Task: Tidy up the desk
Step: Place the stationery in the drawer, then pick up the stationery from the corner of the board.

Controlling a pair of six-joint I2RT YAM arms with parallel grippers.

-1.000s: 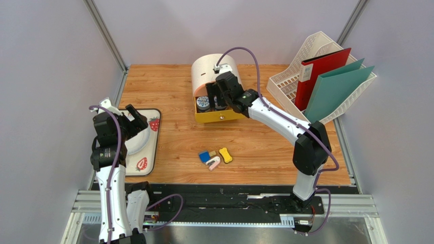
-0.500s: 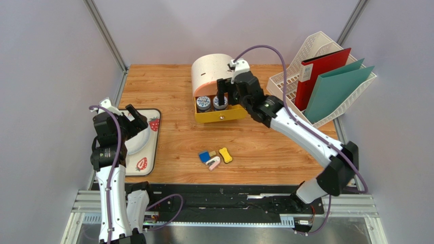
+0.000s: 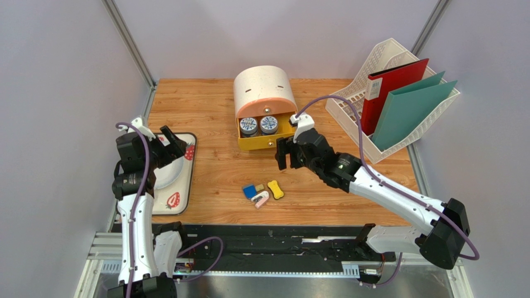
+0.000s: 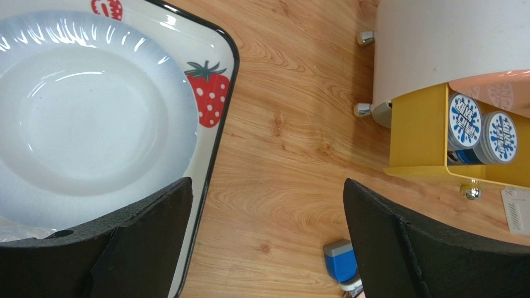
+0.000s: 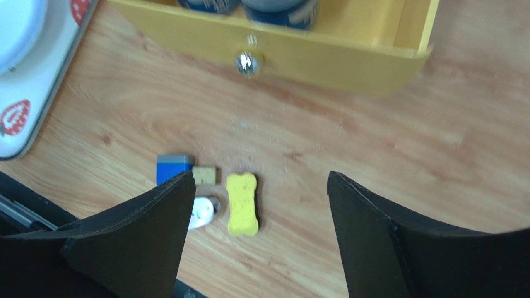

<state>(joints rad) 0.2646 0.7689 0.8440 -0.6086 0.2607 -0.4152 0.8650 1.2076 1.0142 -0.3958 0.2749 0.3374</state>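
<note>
The desk (image 3: 211,112), a light orange-brown wood-grain top with a smooth matte face, is seen filling the middle of the overhead view, edged by metal rails (image 3: 130,43) and lying just beyond the arm bases. At its far centre a white round-topped cabinet (image 3: 264,87) is set, its yellow drawer (image 3: 269,142) standing open with two round printed tins (image 3: 249,125) side by side inside; the open drawer is judged to be the intended store for loose items. Near the front edge a close cluster is noted: a blue block eraser (image 5: 174,167), a yellow bone-shaped eraser (image 5: 242,203) and a white-and-pink piece (image 3: 260,198). The right gripper (image 3: 286,159) is held over bare wood between drawer and cluster, jaws spread wide, nothing gripped; a descent on the erasers is judged likely. The left gripper (image 4: 266,185) is likewise wide open and empty, hovering at the edge of the strawberry-print tray (image 4: 208,46), on which a glossy white fluted plate (image 4: 93,112) rests. At far right a white lattice file rack (image 3: 348,102) holds a red binder (image 3: 398,87) and a teal folder (image 3: 413,108), both leaning.
</note>
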